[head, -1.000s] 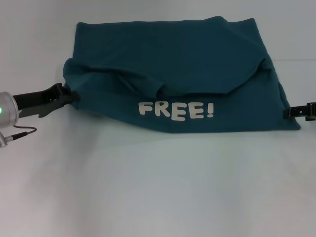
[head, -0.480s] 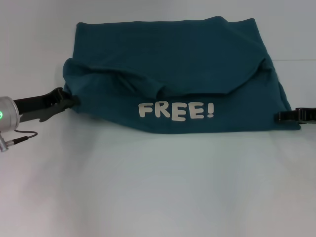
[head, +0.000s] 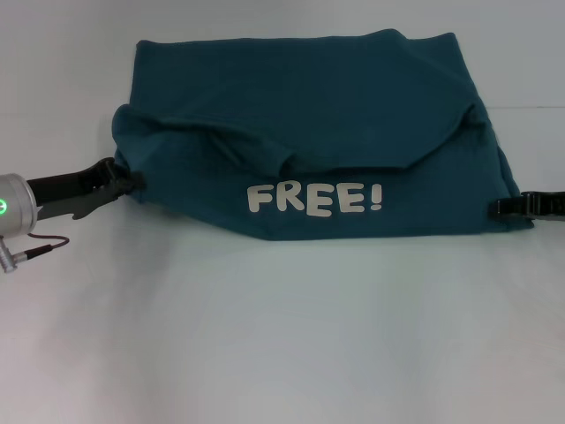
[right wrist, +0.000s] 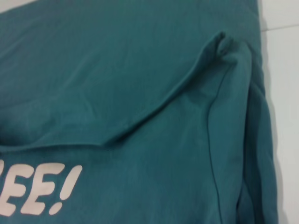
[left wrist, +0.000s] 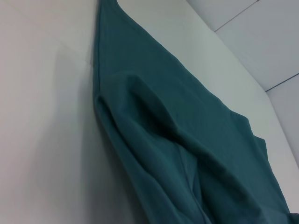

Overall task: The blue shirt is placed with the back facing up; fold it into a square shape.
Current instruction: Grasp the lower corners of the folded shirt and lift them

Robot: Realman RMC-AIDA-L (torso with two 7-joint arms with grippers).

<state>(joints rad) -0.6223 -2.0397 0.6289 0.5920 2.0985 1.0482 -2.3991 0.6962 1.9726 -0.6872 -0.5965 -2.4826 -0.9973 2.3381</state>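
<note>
The blue shirt [head: 309, 115] lies folded on the white table, its near flap turned up so that a white "FREE!" print [head: 314, 197] shows. My left gripper [head: 131, 182] sits at the shirt's bunched left edge, its dark fingers closed to a point on the fabric. The left wrist view shows only rumpled shirt [left wrist: 154, 140] on the table. My right gripper [head: 500, 207] lies low at the shirt's near right corner, touching the edge. In the right wrist view there is only shirt [right wrist: 140, 93] and part of the print [right wrist: 37, 189].
White table [head: 282, 336] stretches in front of the shirt. A thin cable [head: 40, 249] hangs from the left wrist. A seam in the surface runs at the far right [head: 530, 108].
The right gripper has slid inward onto the shirt's near right corner. The left gripper has dropped slightly. The shirt's shape is unchanged.
</note>
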